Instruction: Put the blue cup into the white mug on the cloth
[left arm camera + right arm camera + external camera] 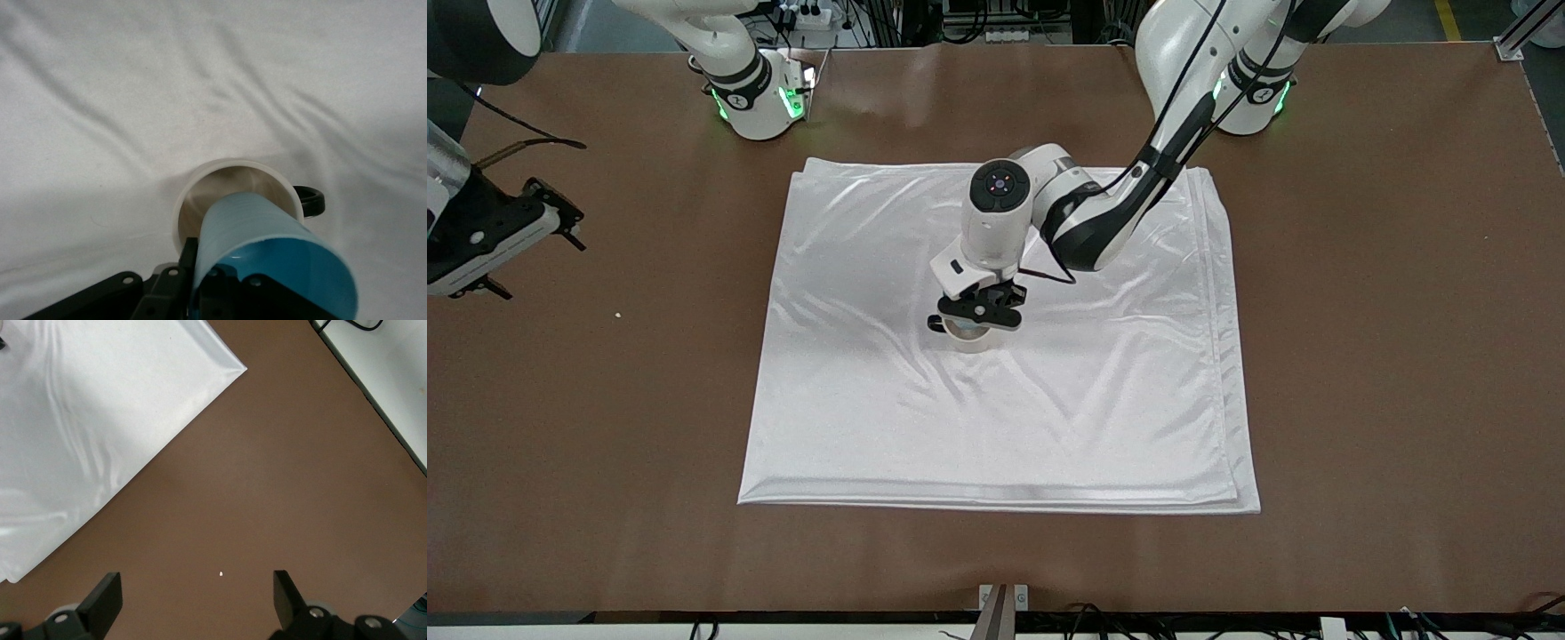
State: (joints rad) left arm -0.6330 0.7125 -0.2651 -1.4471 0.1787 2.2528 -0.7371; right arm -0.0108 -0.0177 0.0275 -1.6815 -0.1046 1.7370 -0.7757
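Observation:
The white mug (971, 338) with a black handle (311, 200) stands near the middle of the cloth (996, 418). My left gripper (980, 311) is right over the mug, shut on the blue cup (267, 247) by its wall. The cup's narrow end points into the mug's mouth (227, 190) and its bright blue inside faces the wrist camera. In the front view the cup is hidden under the gripper. My right gripper (197, 597) is open and empty, up over the bare table at the right arm's end, off the cloth (87, 420).
The brown table (1387, 356) surrounds the cloth. A small white speck (616, 315) lies on the table at the right arm's end; it also shows in the right wrist view (221, 574). The right arm is moving.

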